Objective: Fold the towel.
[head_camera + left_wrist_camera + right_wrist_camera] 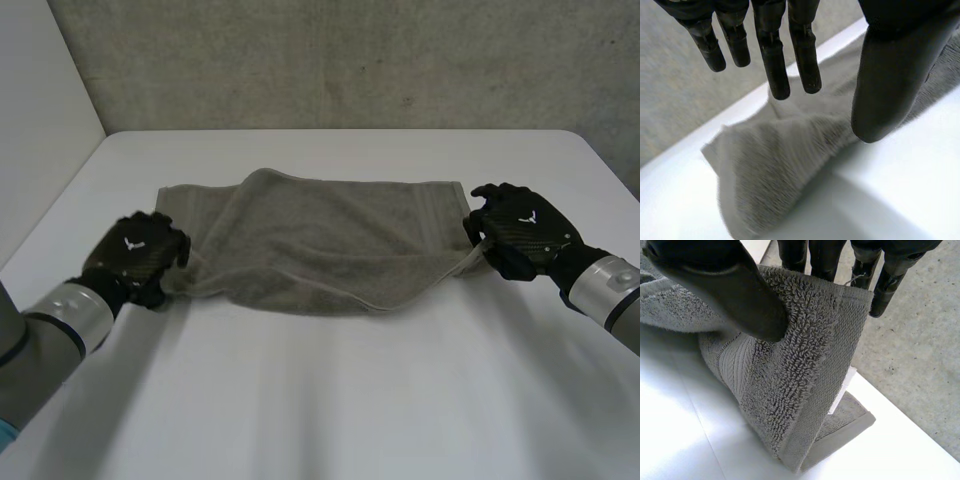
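A grey-brown towel (pixel 320 240) lies across the middle of the white table (pixel 350 400), its near layer lifted and folded partway over the far one. My left hand (pixel 135 255) is at the towel's left end. In the left wrist view its fingers (pixel 775 65) are straight and spread from the thumb, with the towel's corner (pixel 775 165) lying loose on the table beneath them. My right hand (pixel 525 232) is at the towel's right end. There the thumb (pixel 725 285) pinches the right corner of the towel (pixel 790 380) against the fingers and holds it up off the table.
A rough concrete wall (pixel 350 60) runs behind the table's far edge and a pale wall (pixel 40 100) stands at the left. Bare table lies in front of the towel, between my two arms.
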Controlling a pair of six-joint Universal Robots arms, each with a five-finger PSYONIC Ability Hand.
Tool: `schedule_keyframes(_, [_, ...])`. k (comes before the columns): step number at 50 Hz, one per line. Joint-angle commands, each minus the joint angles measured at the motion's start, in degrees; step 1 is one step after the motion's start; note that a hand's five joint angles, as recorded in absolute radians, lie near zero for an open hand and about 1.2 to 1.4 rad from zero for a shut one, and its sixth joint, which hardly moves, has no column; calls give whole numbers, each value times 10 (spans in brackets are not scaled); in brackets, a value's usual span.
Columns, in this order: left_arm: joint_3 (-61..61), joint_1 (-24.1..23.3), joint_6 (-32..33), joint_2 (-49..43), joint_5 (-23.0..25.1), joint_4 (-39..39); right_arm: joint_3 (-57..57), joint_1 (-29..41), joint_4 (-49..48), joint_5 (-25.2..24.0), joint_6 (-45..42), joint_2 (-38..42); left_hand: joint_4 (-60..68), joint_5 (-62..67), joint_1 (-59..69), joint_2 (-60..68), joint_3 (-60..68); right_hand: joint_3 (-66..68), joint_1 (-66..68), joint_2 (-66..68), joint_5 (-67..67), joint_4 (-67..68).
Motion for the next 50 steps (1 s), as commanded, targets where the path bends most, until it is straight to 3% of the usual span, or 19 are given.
schedule_keyframes(1, [23, 4, -2, 23, 0, 1, 5, -1, -1, -1, -1, 2, -34, -42, -53, -59, -30, -25, 39, 37, 33, -44])
schedule_keyframes(8, [67, 7, -3, -2, 4, 2, 10, 1, -1, 0, -2, 2, -34, -46, -56, -63, -30, -25, 39, 37, 33, -44])
schedule_keyframes(19, [211, 5, 11, -167, 2, -50, 12, 2, 0, 4, -2, 5, -34, -39, -49, -56, -30, -25, 39, 37, 33, -44])
schedule_keyframes(25, [277, 23, 69, -224, 3, -130, 13, 1, 0, 5, -2, 5, -34, -39, -49, -56, -30, -25, 39, 37, 33, -44])
schedule_keyframes(33, [291, 25, 121, -233, 0, -156, 13, 1, 0, 7, -2, 5, -34, -22, -33, -39, -30, -25, 39, 37, 33, -44])
schedule_keyframes(36, [288, 25, 141, -228, 0, -166, 13, 1, 0, 8, -2, 5, -34, 61, 51, 45, -30, -25, 39, 37, 33, -44])
schedule_keyframes(37, [285, 26, 148, -227, 0, -178, 13, 0, 2, 7, -1, 4, -34, 179, 168, 162, -30, -25, 39, 37, 33, -44])
schedule_keyframes(38, [285, 26, 149, -227, 0, -178, 13, 0, 2, 7, -1, 4, -34, 180, 169, 163, -30, -25, 39, 37, 33, -44])
schedule_keyframes(40, [280, 25, 154, -220, -3, -195, 13, 0, 10, 5, -1, -2, -34, 372, 362, 355, -30, -25, 39, 37, 33, -44])
schedule_keyframes(50, [208, 62, 144, -106, 4, -206, -24, -19, 139, -13, -8, -61, -34, 405, 394, 388, -30, -25, 39, 37, 33, -44])
